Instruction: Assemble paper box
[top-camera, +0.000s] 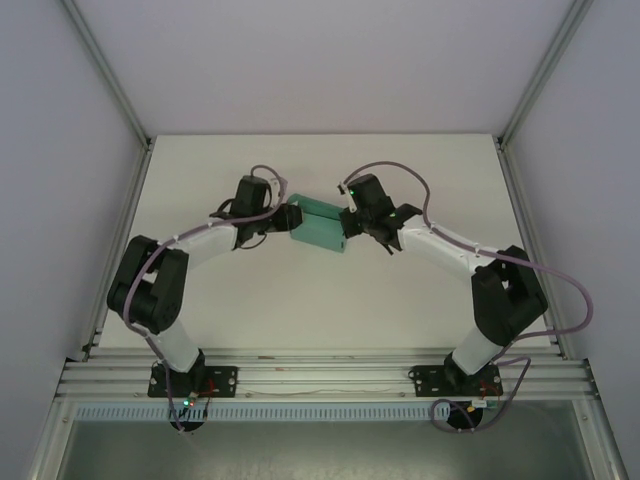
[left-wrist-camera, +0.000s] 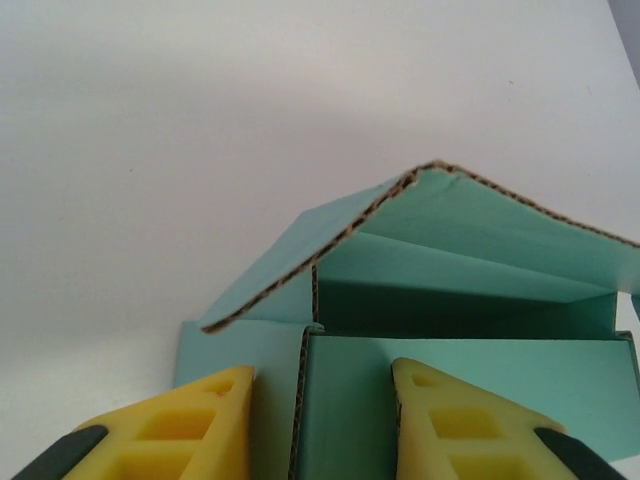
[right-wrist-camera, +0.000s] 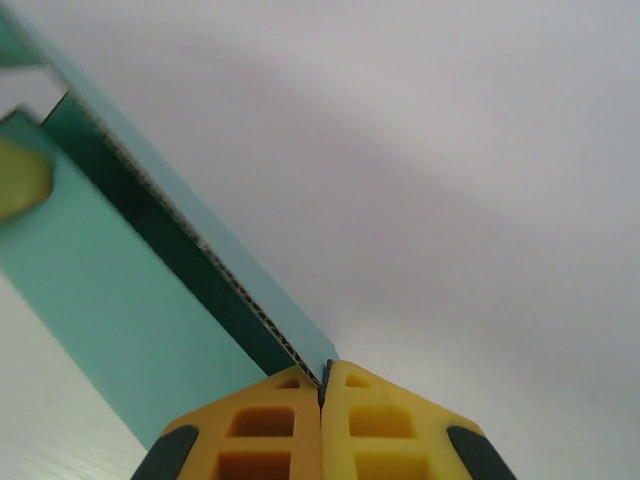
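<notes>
The paper box is a teal-green corrugated card box, partly folded, held between the two arms at the middle of the table. In the left wrist view the box has its lid flap raised like a roof over a dark inside. My left gripper straddles the box's near corner, and a gap shows between the left fingertip and the card's edge. The left gripper is at the box's left end. My right gripper is shut on a thin corner of the box. The right gripper meets the box's right end.
The white table is bare around the box. Aluminium frame posts and pale walls bound it at left, right and back. Both arm bases sit on the rail at the near edge.
</notes>
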